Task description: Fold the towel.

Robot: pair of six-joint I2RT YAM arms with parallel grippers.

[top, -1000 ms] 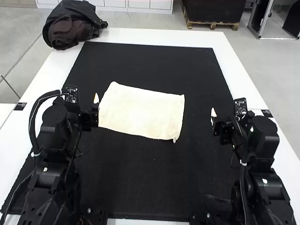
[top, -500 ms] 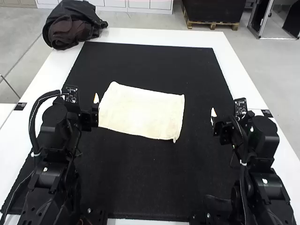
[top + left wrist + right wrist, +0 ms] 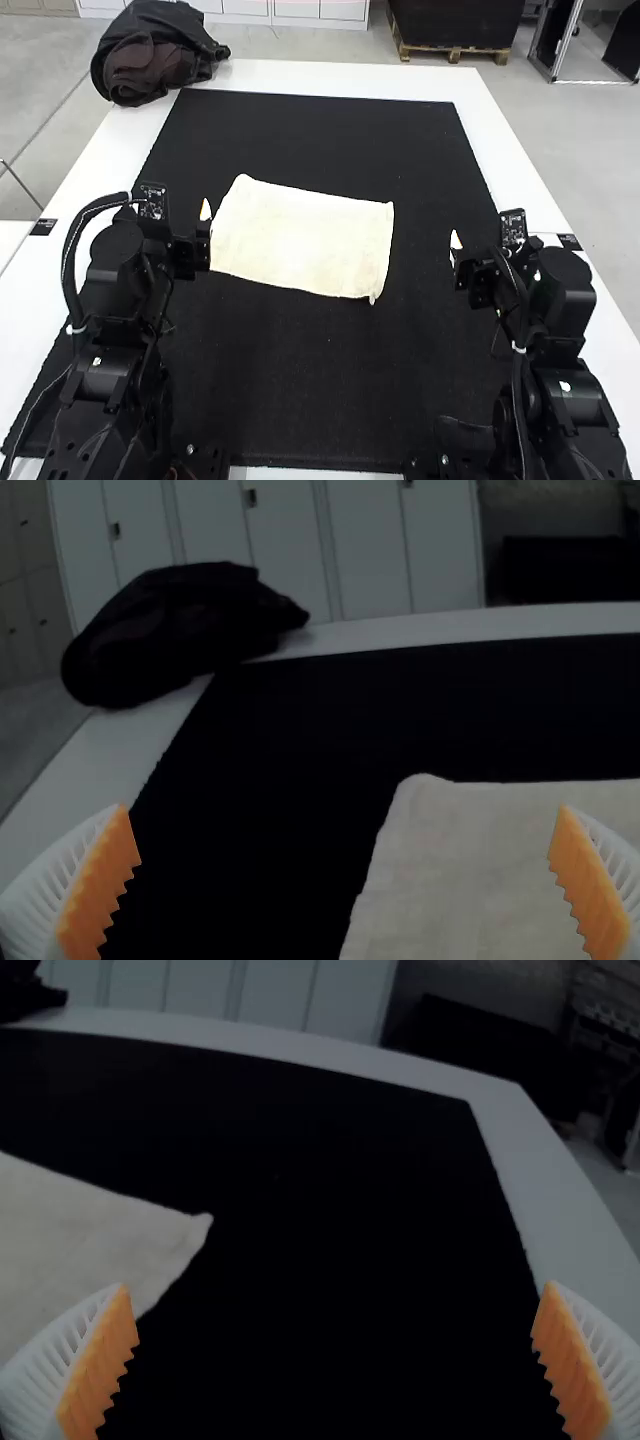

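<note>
- A cream towel is lying spread out on the black mat, forming a slightly slanted four-sided shape between the mat's far and near edges, closer to its left edge than to its right.
- The towel's far left corner is pointing toward the far edge of the mat, and its near right corner is ending in a small, narrow tip.
- The mat is covering the middle of the white tabletop, leaving pale strips showing along the left, far and right edges.
- The left gripper is hanging beside the towel's left side, by its near left corner, on the side facing the tabletop's left edge.
- In the left wrist view, the left gripper is standing released, its orange pads facing each other wide apart, with mat and part of the towel appearing between them.
- The right gripper is hanging well apart from the towel, over the mat's right part, toward the tabletop's right edge.
- In the right wrist view, the right gripper is standing released too, its two ribbed white fingers spreading wide, with dark mat showing between them.
- A dark cloth bundle is sitting at the tabletop's far left corner.
</note>
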